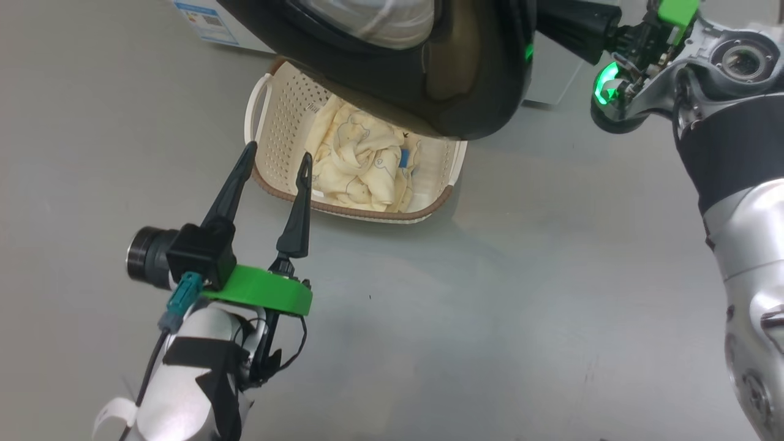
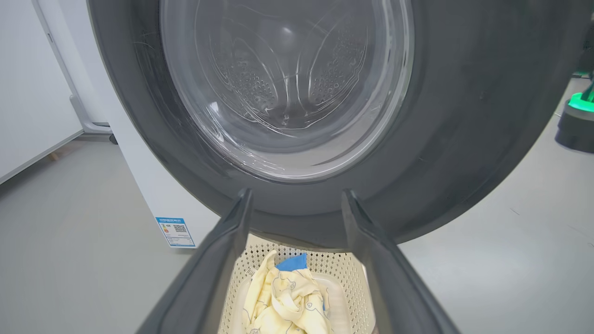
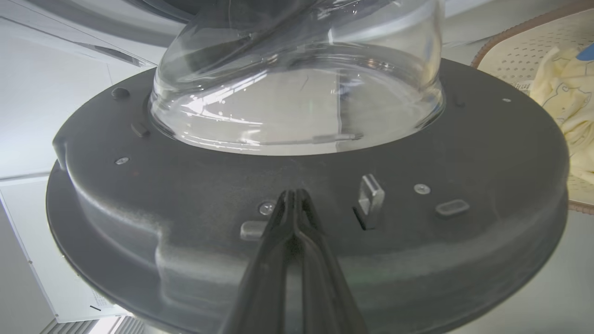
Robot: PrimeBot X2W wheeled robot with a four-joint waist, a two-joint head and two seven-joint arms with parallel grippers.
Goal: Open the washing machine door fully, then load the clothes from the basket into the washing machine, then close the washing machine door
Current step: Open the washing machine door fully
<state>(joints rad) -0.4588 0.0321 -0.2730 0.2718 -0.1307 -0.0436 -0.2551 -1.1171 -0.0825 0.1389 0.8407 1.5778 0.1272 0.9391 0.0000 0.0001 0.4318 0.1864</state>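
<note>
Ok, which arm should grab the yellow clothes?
Left: the open left end effector hovers by the perforated cream basket of yellow garments; the right end effector is shut by the black round door.

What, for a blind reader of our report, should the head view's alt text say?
A cream basket of pale yellow clothes sits on a grey floor, partly hidden by the black-rimmed washing machine door above it. The left tool, open, points at the basket's near rim; the right arm reaches toward the door's edge at upper right.
</note>
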